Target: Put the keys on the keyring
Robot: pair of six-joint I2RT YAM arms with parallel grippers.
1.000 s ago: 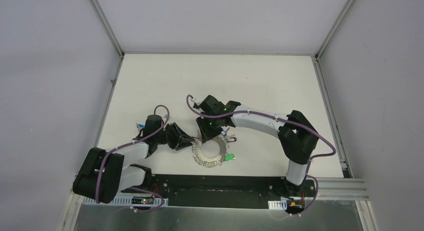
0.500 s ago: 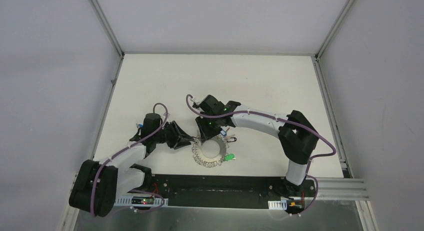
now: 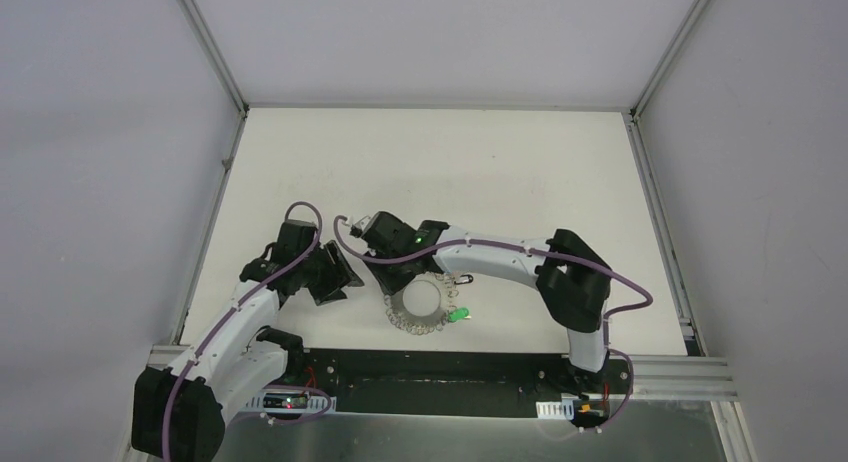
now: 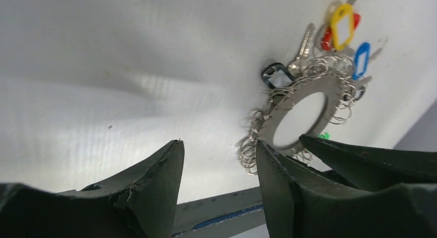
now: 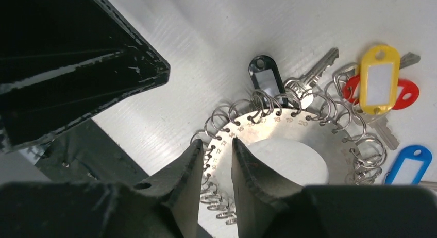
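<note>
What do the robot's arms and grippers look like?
The left arm and right arm have white links with black joints; a purple cable loops along each. A green light glows near the right wrist. The left gripper and right gripper each have two black, wedge-shaped fingers.

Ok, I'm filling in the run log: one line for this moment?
left gripper: open, empty | right gripper: jaws narrow over keyring rim, grip unclear | keys: clustered at keyring's edge
</note>
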